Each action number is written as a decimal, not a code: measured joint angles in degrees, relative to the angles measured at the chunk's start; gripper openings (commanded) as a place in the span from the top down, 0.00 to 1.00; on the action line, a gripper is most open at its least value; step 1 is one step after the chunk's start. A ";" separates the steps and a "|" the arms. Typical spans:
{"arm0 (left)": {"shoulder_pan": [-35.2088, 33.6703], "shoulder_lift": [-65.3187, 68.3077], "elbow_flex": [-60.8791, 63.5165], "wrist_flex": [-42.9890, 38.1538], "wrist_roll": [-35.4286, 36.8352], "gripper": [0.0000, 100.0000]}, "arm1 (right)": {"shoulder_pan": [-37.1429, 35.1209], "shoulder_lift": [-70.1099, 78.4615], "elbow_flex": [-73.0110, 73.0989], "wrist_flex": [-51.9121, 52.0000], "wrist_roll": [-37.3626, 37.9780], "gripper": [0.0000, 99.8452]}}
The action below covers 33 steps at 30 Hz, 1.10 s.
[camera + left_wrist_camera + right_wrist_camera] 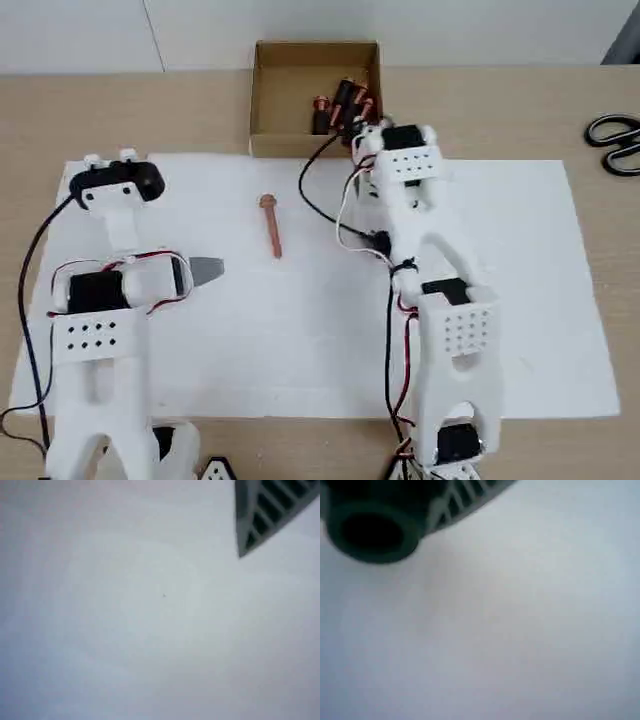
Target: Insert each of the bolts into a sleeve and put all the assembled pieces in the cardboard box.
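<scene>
Now, my left tool [207,268] is the nearer one to the loose bolt [272,228].
I cannot tell how far it is open or if it holds anything; outward from its tip the bolt lies near, toward the cardboard box [290,143], long axis pointing boxward.

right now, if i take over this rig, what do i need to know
Left gripper: over the white sheet, nothing seen in it.
Right gripper: over the white sheet, seemingly shut on a black sleeve.
Done: several assembled pieces lie in the box.
Left: one bolt lies bare on the sheet; sleeve it, then box it.
</scene>
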 measured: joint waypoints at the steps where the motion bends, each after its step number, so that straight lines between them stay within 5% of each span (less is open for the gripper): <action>1: 0.62 0.00 0.00 0.00 0.09 0.66 | 0.18 -2.55 0.09 0.00 0.00 0.99; 9: 6.15 3.69 -2.73 -0.79 0.79 0.66 | 0.26 -19.78 5.54 0.00 0.00 0.99; 25: 14.07 57.67 -49.14 5.89 24.09 0.66 | 1.76 -28.92 14.33 -1.85 0.00 0.99; 33: 14.95 64.18 -55.12 4.57 27.34 0.74 | 1.67 -28.92 14.33 -2.20 0.00 0.99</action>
